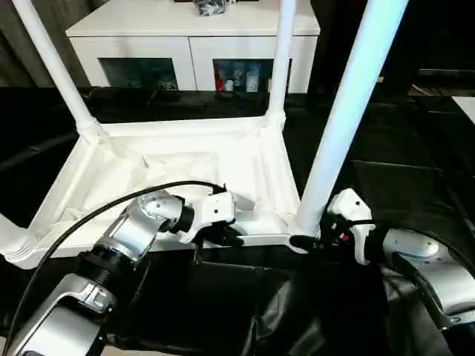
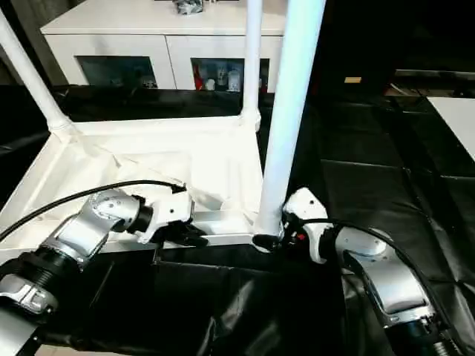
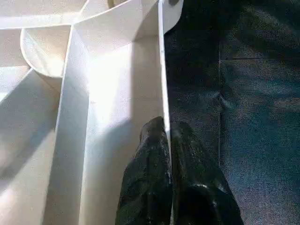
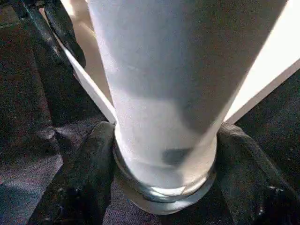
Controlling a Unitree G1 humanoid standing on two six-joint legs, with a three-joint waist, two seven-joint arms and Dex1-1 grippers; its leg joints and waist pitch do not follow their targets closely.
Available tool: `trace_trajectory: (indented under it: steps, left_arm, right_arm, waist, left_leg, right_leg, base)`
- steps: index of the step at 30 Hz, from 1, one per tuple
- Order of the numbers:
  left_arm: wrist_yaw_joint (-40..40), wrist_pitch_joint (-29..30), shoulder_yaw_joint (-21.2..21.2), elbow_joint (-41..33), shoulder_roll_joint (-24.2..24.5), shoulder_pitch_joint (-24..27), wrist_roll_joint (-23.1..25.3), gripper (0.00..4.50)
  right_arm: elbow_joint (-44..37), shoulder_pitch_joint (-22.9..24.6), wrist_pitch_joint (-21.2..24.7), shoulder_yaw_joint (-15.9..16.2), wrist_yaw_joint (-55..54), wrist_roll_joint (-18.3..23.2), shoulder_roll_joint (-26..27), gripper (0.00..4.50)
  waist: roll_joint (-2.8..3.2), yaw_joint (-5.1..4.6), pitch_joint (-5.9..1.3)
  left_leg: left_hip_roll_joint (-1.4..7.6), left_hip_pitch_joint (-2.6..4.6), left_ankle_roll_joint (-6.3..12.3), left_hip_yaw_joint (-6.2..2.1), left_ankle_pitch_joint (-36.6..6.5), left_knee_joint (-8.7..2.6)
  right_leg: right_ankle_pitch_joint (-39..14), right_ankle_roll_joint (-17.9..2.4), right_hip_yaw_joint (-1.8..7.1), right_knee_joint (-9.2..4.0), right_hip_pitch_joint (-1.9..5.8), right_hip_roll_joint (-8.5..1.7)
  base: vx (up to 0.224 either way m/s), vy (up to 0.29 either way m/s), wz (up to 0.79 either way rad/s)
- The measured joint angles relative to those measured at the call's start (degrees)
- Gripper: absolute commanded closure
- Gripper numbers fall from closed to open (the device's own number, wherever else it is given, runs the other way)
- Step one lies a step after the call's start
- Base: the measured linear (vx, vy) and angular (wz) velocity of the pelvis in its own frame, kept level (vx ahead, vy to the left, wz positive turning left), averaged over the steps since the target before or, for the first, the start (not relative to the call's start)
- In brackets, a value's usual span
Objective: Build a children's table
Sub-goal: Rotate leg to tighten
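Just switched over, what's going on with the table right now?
The tabletop lies upside down on the black floor. The left gripper is pinching its near rim, holding it steady. The right gripper is clamped around the base of the near right leg, right at the corner socket. Two far legs stand in their sockets, and a socket shows at the near left corner. A white cabinet stands behind.

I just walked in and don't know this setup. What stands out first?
An upside-down white tabletop lies on black floor mats, its legs pointing up. The right claw grips the base of the near-right leg at its corner socket, while the left claw pinches the tabletop's near rim.
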Motion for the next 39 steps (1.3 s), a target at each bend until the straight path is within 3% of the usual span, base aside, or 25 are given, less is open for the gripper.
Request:
trace_trajectory:
  steps: [4,8,13,17,21,27,29,33,36,39]
  left_arm:
    - [-0.1,0.3,0.0,-0.2,0.2,0.0,-0.3,4.5]
    - [0.2,1.1,0.5,0.1,0.3,0.3,-0.3,4.5]
    - [8.2,3.5,4.1,5.1,-4.5,-0.9,0.3,4.5]
    - [15.6,4.6,4.2,9.2,-10.0,-3.2,1.1,4.5]
    - [24.1,5.4,4.6,15.0,-15.2,-6.5,2.8,4.5]
    - [27.5,3.5,4.4,18.4,-17.1,-8.1,4.6,4.5]
    - [27.5,2.8,4.3,18.5,-17.1,-8.1,4.7,4.5]
    - [27.2,0.8,3.8,18.1,-15.6,-8.2,4.8,4.5]
    - [26.3,-0.1,3.7,17.3,-14.3,-8.0,5.0,4.5]
    - [23.4,-1.6,3.3,14.4,-12.1,-6.3,5.0,4.5]
  right_arm:
    - [0.1,0.0,0.0,0.0,0.2,0.1,0.1,1.8]
    - [1.7,0.0,-0.7,-0.7,-2.1,0.1,3.5,1.8]
    - [8.1,-2.6,-1.6,-4.2,-21.3,-3.3,16.8,1.8]
    - [13.1,-5.9,-2.1,-6.4,-34.9,-5.9,23.2,1.8]
    - [19.7,-9.9,-4.0,-9.1,-46.0,-8.3,27.9,1.8]
    - [23.8,-11.9,-6.9,-10.7,-48.5,-9.0,29.1,1.81]
    - [23.8,-11.6,-7.6,-10.9,-48.0,-9.0,29.1,1.25]
    - [20.2,-9.3,-8.9,-10.5,-44.4,-8.7,28.2,0.9]
    - [15.2,-7.6,-7.4,-8.6,-39.2,-7.7,24.4,0.77]
    - [9.2,-5.4,-6.7,-4.2,-30.0,-8.8,15.3,0.77]
  waist:
    - [0.0,0.01,0.0]
    - [-0.06,-0.42,-0.03]
    - [-0.23,-2.06,-0.03]
    - [-0.36,-2.45,-0.04]
    - [-0.31,-2.16,-0.04]
    - [-0.22,-1.79,-0.02]
    - [-0.2,-1.74,0.0]
    - [-0.05,-1.82,0.02]
    - [-0.03,-1.87,0.04]
    - [-0.03,-1.84,0.05]
  left_leg:
    - [0.0,0.0,0.06,0.0,0.0,0.0]
    - [0.01,0.09,0.1,0.0,0.1,0.05]
    - [-0.01,0.3,-0.28,-0.01,0.0,0.14]
    - [-0.08,0.35,-0.28,-0.01,0.0,0.13]
    - [-0.12,0.47,-0.28,-0.01,0.0,0.05]
    - [-0.22,0.54,-0.27,-0.01,0.0,-0.01]
    - [-0.22,0.52,-0.27,-0.01,0.0,-0.05]
    - [-0.21,-0.09,-0.25,-0.01,0.0,-0.06]
    - [-0.17,-0.09,-0.15,-0.01,0.1,-0.06]
    - [-0.05,-0.06,-0.16,-0.04,0.1,-0.06]
  right_leg:
    - [0.0,0.0,0.0,0.01,0.0,0.0]
    - [0.0,0.0,0.03,0.18,-0.01,0.02]
    - [0.1,-0.2,0.1,0.36,-0.02,0.02]
    - [0.1,-0.2,0.21,0.12,0.08,0.02]
    - [0.0,0.0,0.23,-0.19,0.1,0.0]
    - [-0.1,0.2,0.31,-0.24,0.2,-0.05]
    - [-0.1,0.2,0.31,-0.24,0.18,-0.04]
    - [0.5,-0.2,0.26,-0.22,-0.02,-0.05]
    - [0.7,-0.2,0.2,-0.19,-0.08,-0.05]
    - [0.7,-0.1,0.11,-0.19,-0.08,0.02]
  base:
    - [0.0,0.0,0.0]
    - [0.0,0.0,0.0]
    - [0.0,0.0,0.0]
    - [-0.018,0.002,-0.01]
    - [0.0,0.0,0.0]
    - [0.0,0.0,0.0]
    - [0.0,0.0,0.0]
    - [0.0,0.0,0.0]
    - [0.0,0.0,0.0]
    - [0.037,-0.004,-0.03]
